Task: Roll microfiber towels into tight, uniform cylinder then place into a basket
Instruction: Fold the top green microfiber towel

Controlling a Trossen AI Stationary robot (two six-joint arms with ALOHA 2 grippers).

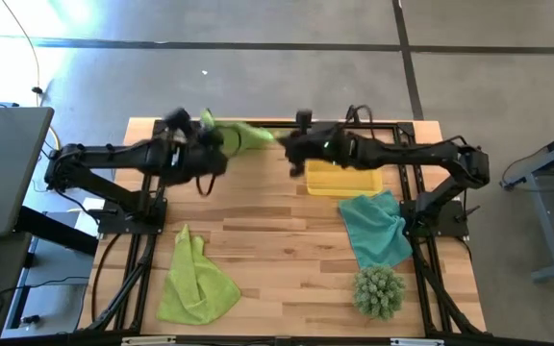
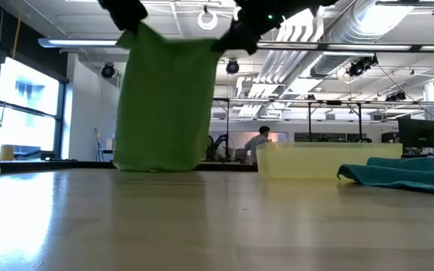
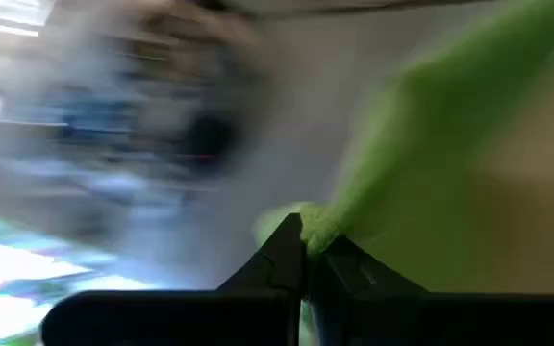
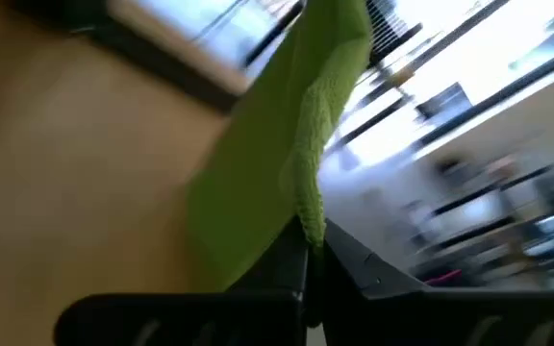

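Both end effectors, left (image 3: 304, 252) and right (image 4: 311, 252), clamp shut on top corners of a lime-green microfiber towel (image 2: 166, 98), which hangs between them above the wooden surface (image 1: 277, 231).

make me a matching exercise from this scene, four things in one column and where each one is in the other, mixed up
Things:
1. held lime-green towel
2. loose lime-green towel
3. teal towel
4. yellow basket

Places:
A. crumpled flat on the table on the left arm's side, near the front edge
B. hanging in the air, pinched at its top corners by the left gripper and the right gripper
C. under the right arm, next to the teal towel
D. lying between the basket and the spiky green plant

Pairs: 1-B, 2-A, 3-D, 4-C
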